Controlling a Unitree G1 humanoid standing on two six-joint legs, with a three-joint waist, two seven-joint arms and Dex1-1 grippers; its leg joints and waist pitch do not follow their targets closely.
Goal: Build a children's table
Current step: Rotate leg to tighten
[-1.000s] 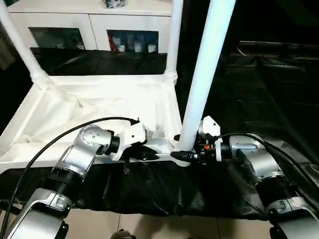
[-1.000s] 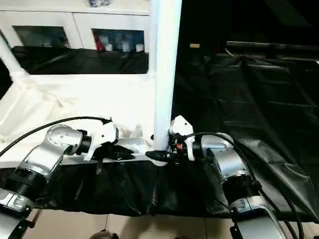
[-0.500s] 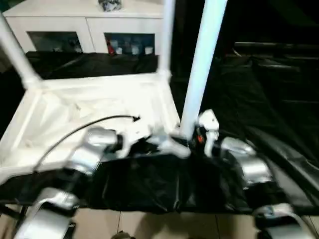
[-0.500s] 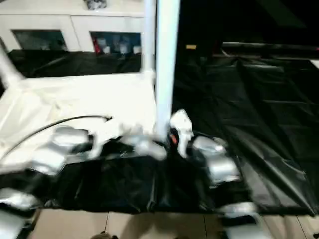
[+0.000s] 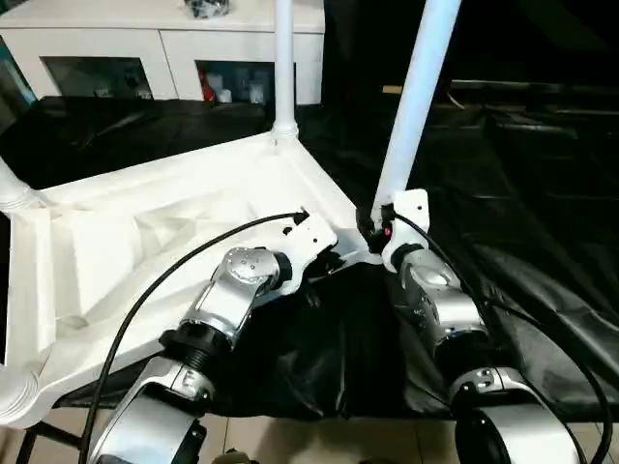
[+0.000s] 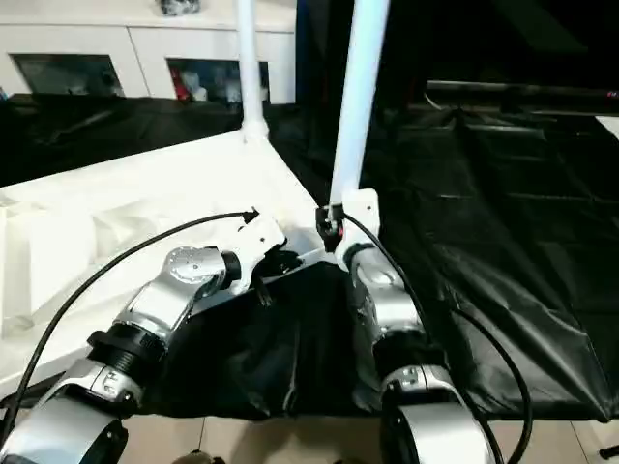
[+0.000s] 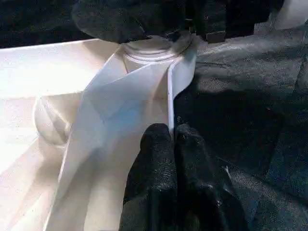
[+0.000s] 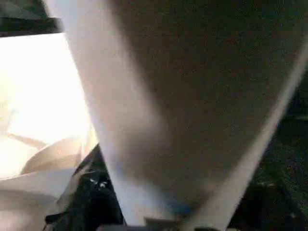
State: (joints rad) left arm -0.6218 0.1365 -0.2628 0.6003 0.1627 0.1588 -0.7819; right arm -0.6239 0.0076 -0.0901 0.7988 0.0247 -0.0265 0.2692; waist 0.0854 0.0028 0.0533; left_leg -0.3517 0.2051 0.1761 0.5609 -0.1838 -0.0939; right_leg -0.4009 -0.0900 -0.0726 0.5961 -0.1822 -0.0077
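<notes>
Left eye view shows the children's table (image 5: 145, 242) lying upside down on a black sheet (image 5: 542, 222), its ribbed underside facing up and one corner turned toward the robot. A white leg (image 5: 283, 58) stands upright in the far corner socket, and another leg (image 5: 418, 97) rises with a slight lean from the near corner, just in front of the two arms. A rounded leg socket (image 5: 14, 396) shows at the low left corner, and another leg base (image 5: 14, 193) at the left edge.

The left gripper (image 7: 173, 139) has its black fingers (image 7: 154, 163) pressed together on the thin rim wall of the tabletop, just beside the near corner socket; in the left wrist view the white edge runs between the two fingertips. The right gripper (image 5: 372, 230) sits at the foot of the near leg, its jaws nearly closed on the leg's base where it meets the socket. In the right wrist view the leg (image 8: 159, 110) looms very close, crossing the picture at a slant.

Behind the table stands a white cabinet (image 5: 174, 48) with glass doors, small items dimly seen behind the glass. A black cable (image 5: 174, 271) arcs over the left forearm.
</notes>
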